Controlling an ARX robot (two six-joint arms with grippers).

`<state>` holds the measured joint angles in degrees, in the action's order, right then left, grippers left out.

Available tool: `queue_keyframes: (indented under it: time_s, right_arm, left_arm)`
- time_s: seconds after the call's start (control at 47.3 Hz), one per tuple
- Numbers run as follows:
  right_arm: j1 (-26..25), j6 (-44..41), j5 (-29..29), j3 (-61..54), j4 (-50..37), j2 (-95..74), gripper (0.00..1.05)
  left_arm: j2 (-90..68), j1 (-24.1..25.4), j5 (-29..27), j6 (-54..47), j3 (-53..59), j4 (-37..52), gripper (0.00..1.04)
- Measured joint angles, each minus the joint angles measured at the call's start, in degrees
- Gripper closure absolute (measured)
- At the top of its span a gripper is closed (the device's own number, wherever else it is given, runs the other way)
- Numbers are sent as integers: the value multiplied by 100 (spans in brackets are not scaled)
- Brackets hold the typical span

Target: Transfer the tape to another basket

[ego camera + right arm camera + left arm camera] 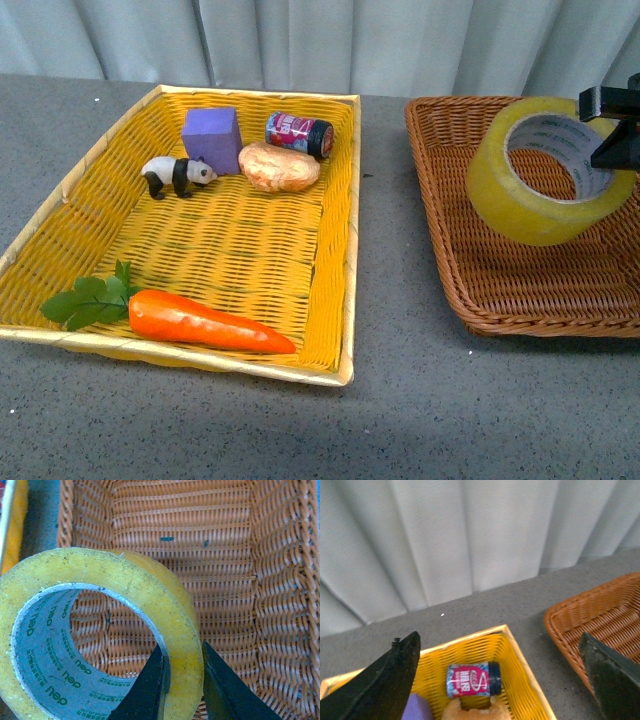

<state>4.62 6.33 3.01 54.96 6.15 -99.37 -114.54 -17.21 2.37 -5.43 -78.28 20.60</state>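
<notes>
tape (520,215) in r end effector (183,680) over basket (500,290)

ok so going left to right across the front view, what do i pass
panda toy → purple block → red-labelled jar → basket left rim → tape → right end effector. carrot and bread-like piece left out, since they overlap others.

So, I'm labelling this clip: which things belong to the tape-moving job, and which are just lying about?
Job: wide roll of yellowish packing tape; dark brown wicker basket; bright yellow woven tray; right gripper, clamped on the roll's wall.
Lying about: orange toy carrot; purple block; small toy panda; brown bread-like lump; red-labelled jar.
</notes>
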Motion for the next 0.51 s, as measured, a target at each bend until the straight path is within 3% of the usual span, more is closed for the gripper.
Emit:
queue_keyframes:
  time_s: [0.063, 0.254, 0.507]
  right_arm:
    - [-72, -59, 2, 0, -46, -61, 90]
    - [-208, -243, 61, 160, -120, -472, 90]
    - [-334, -503, -136, 708, -151, -1314, 90]
  left_arm:
    - [0, 98, -219, 306, 85, 50, 5]
    - [160, 321, -852, 955, 636, 356, 7]
    - [570, 717, -1276, 1456, 1523, 568, 7]
